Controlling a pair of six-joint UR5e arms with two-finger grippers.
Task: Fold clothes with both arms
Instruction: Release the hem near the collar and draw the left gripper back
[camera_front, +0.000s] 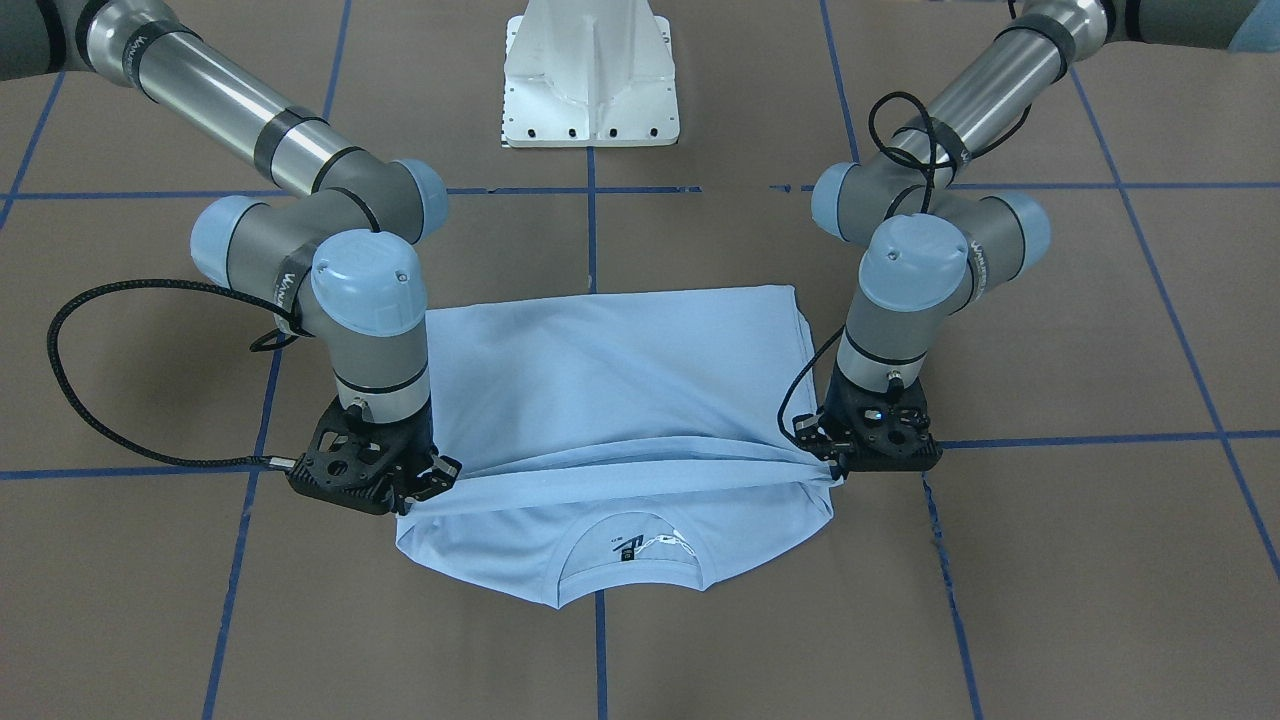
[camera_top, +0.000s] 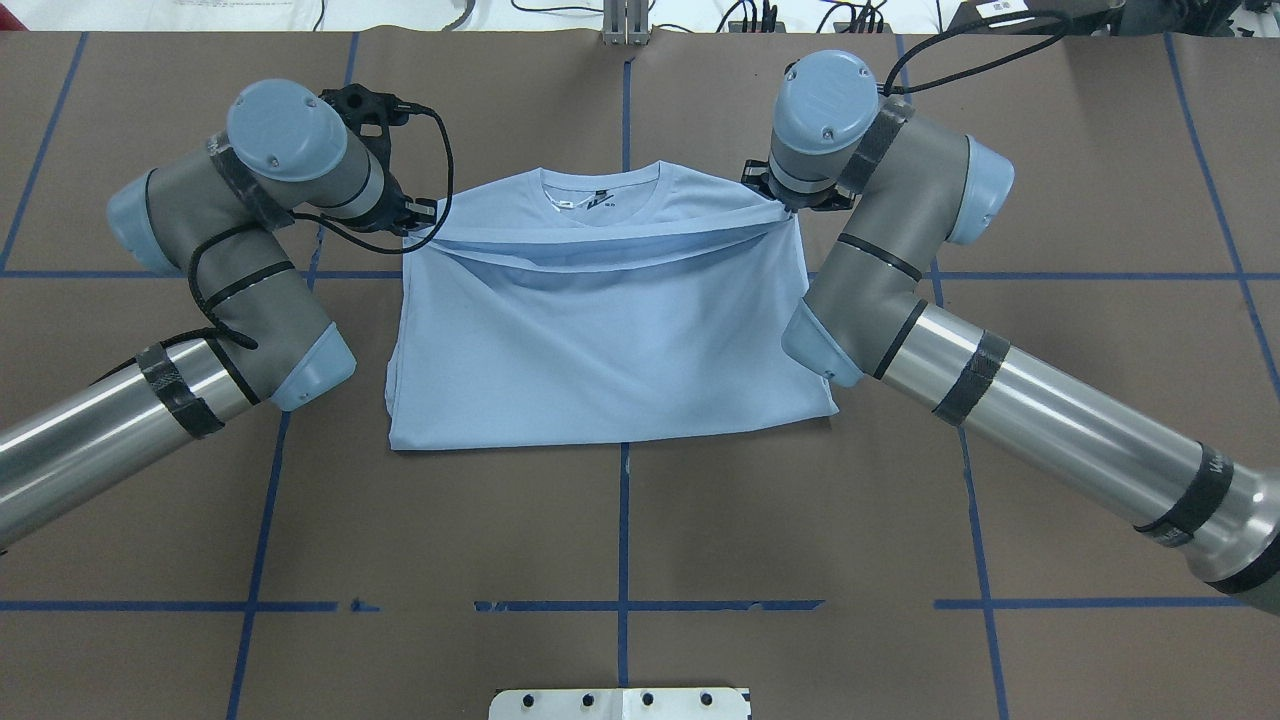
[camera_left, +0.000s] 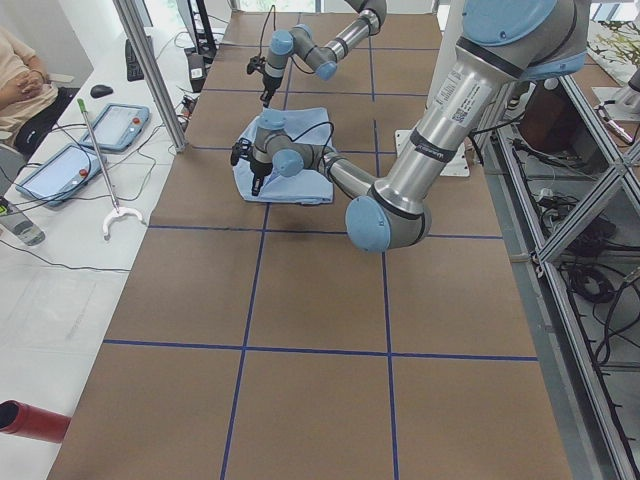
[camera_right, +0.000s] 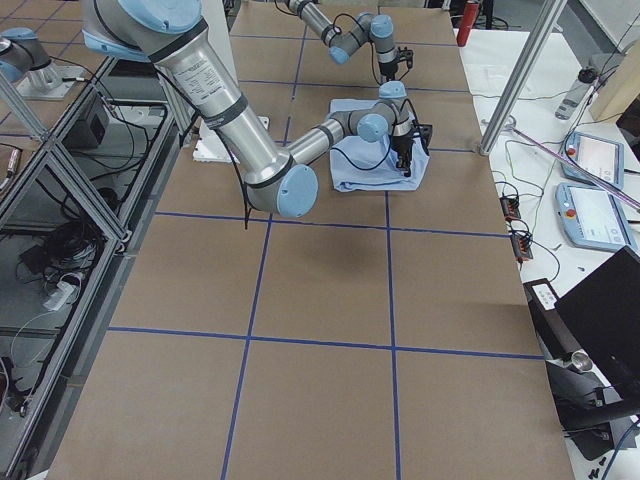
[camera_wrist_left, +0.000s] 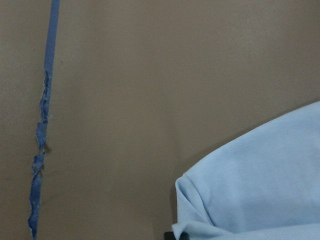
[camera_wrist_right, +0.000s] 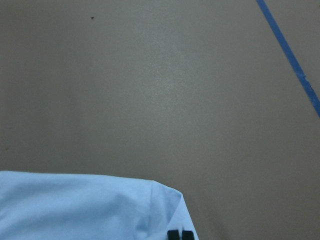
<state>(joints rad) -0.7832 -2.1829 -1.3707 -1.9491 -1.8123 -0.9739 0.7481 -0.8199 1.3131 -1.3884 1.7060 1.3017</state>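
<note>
Neck label (camera_front: 627, 551) toward the lens, a pale blue T-shirt (camera_front: 610, 370) lies on the brown worktop (camera_front: 1060, 600) in the middle of the front-facing view. Its neck end is at 6 o'clock and its doubled-over body runs back toward the white pedestal base (camera_front: 590, 80) at 12 o'clock.

At 9 o'clock of the garment, the robot's right hand (camera_front: 438, 478) is clenched on one corner of the upper layer's edge. Across the middle that edge is drawn into a taut, raised band that stops just short of the neck opening. At 3 o'clock the left hand (camera_front: 832, 466) grasps the other corner, with cloth pinched into a tight gather at its fingertips.

The fold looks nearly made but not yet laid down, and several things could spoil it:
- The band is under tension, so more outward pull from either arm could slip a corner free and let the layer spring back in a heap.
- If one hand lets go before the other, the edge would probably land skewed.
- Carrying the edge on toward 6 o'clock while it is this tight may drag the lower layer and wrinkle it.
- A black cable (camera_front: 800, 385) loops just beside the cloth near the left hand and might snag as that arm withdraws.
</note>
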